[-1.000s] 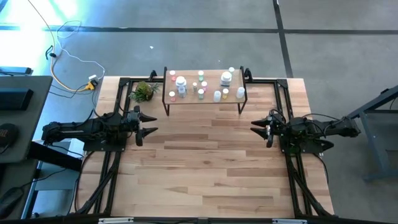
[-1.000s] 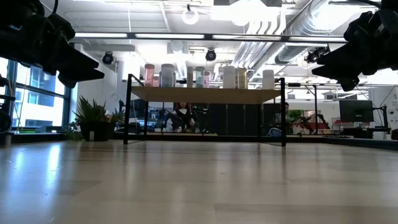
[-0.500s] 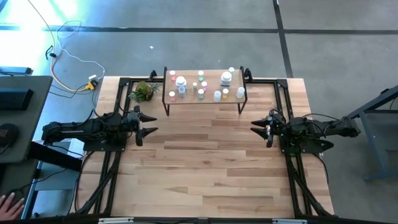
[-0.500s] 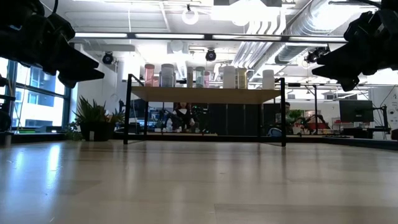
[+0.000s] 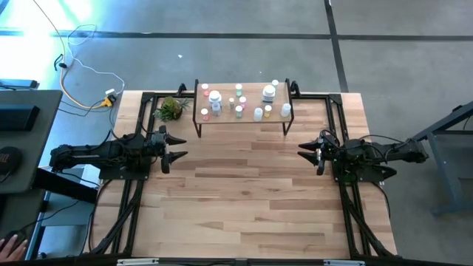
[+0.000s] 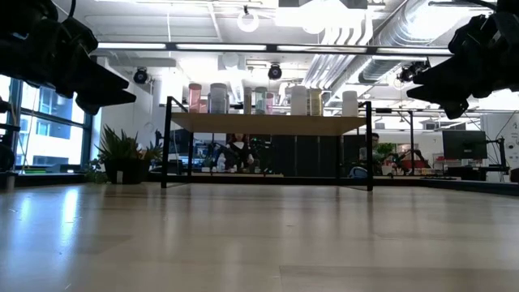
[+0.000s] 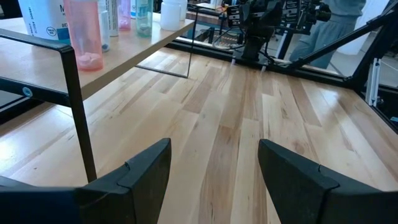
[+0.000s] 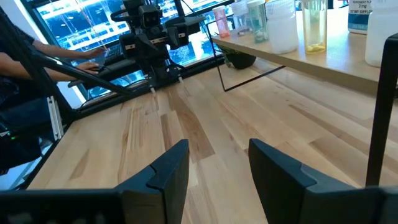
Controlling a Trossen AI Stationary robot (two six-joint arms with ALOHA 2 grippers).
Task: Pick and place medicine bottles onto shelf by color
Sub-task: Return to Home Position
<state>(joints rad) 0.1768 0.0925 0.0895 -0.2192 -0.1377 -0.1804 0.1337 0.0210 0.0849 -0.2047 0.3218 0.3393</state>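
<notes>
1. At the far edge of the big pale butcher-block table [image 5: 244, 210] stands the low light-wood shelf on thin black metal legs [image 5: 244, 113]. The small medicine bottles [image 5: 239, 101] stand upright on its board.
2. Among them, a wide white jar [image 5: 269, 92] sits toward the shelf's right end and a second white jar [image 5: 215, 97] toward its left. Smaller green and pink-capped vials are scattered between them.
3. From table height the bottles form a row along the shelf top [image 6: 268, 123]. A pink bottle [image 6: 195, 97] is at the left end and a white bottle [image 6: 349, 103] at the right.
4. The left gripper [image 5: 177, 147] hangs over the table's left side, on the near side of the shelf and well apart from it, pointing toward the middle. Its fingers [image 7: 149, 165] are spread, with only bare wood showing between them.
5. The right gripper [image 5: 303, 151] hangs over the table's right side, facing the left one across the open tabletop. Its fingers [image 8: 171, 165] are likewise spread and hold nothing.
6. A small green leafy plant [image 5: 171, 108] sits just beside the shelf's left end.
7. A person's hand [image 5: 9, 242] shows at the lower left corner of the overhead view, off the table.
</notes>
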